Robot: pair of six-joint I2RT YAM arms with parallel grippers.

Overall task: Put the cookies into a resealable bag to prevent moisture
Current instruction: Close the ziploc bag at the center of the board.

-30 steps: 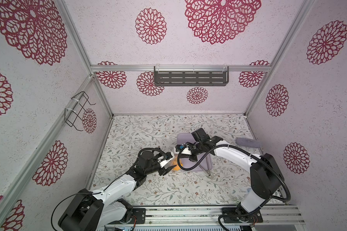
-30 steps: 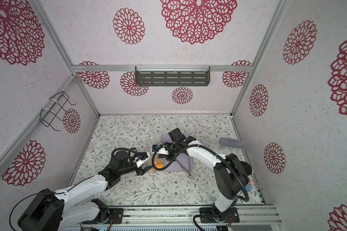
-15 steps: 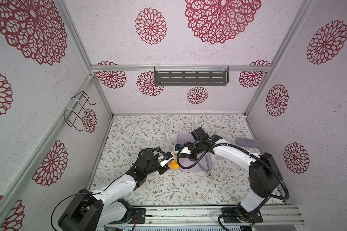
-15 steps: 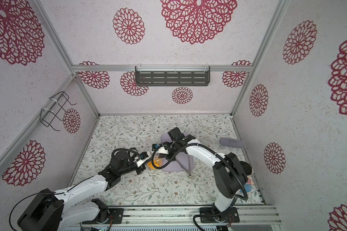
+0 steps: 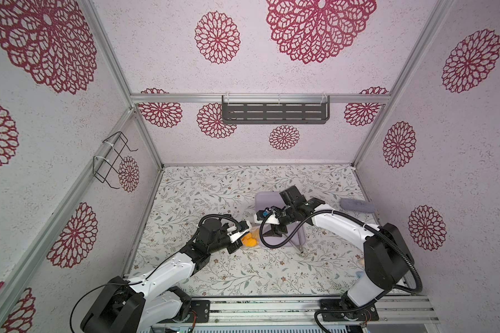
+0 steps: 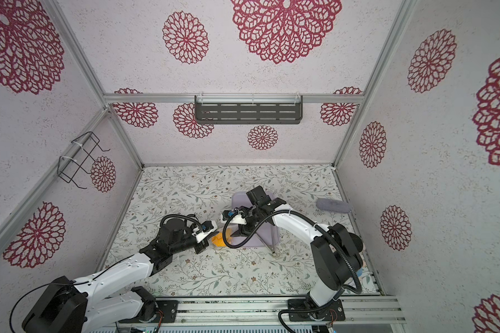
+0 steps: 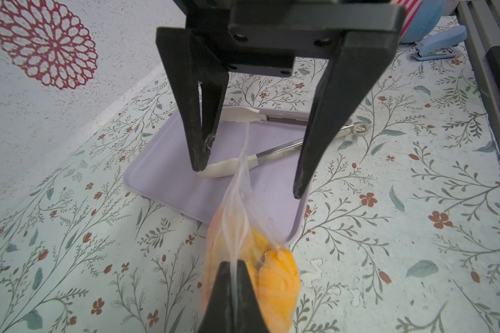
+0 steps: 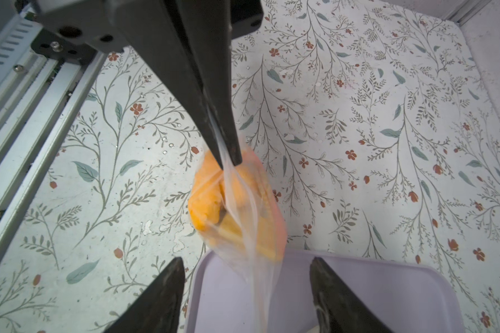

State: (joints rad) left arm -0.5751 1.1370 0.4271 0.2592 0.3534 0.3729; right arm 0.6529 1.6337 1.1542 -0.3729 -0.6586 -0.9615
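The resealable bag (image 7: 241, 219) is clear and crinkly, with orange-yellow cookies (image 7: 277, 276) inside; it hangs over the near left corner of the lavender tray (image 7: 168, 178). My left gripper (image 7: 233, 266) is shut on the bag's top edge. My right gripper (image 8: 246, 261) faces it, open, with the bag's loose strip between its fingers, which stand apart from it. In both top views the cookies (image 5: 249, 240) (image 6: 218, 238) show between the left gripper (image 5: 239, 243) and the right gripper (image 5: 274, 230).
White-tipped metal tongs (image 7: 274, 154) lie on the tray. A grey-purple cloth (image 5: 357, 205) lies at the right wall. A blue stapler (image 7: 439, 43) sits near the front right corner. The aluminium rail (image 8: 26, 86) runs along the front edge.
My left gripper has shut on the bag's edge. My right gripper's jaws have opened and let go of the bag.
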